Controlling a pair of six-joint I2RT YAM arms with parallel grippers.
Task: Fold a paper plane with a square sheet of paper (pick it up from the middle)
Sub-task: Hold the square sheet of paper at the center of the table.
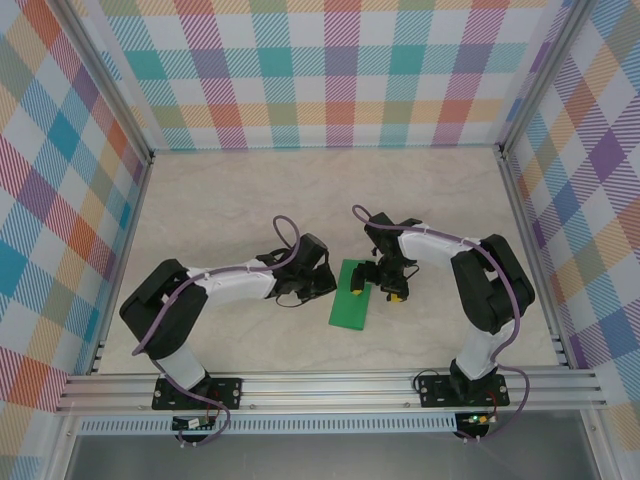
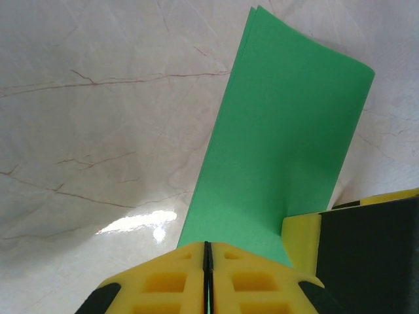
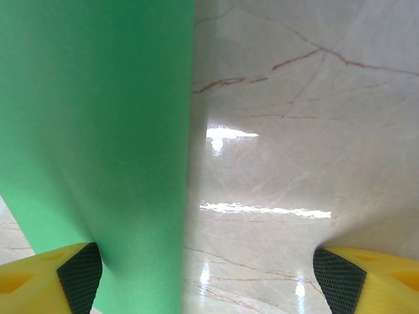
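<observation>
Nearly shut by the folded green square sheet of paper (image 2: 281, 131) with the left gripper (image 2: 207, 247) — spread wide at the right gripper (image 3: 206, 276), one pad (image 3: 82, 278) touching it.

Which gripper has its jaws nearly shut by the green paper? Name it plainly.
The left gripper: its yellow jaws are nearly together, with no paper between them. The right gripper has its jaws spread wide apart.
</observation>
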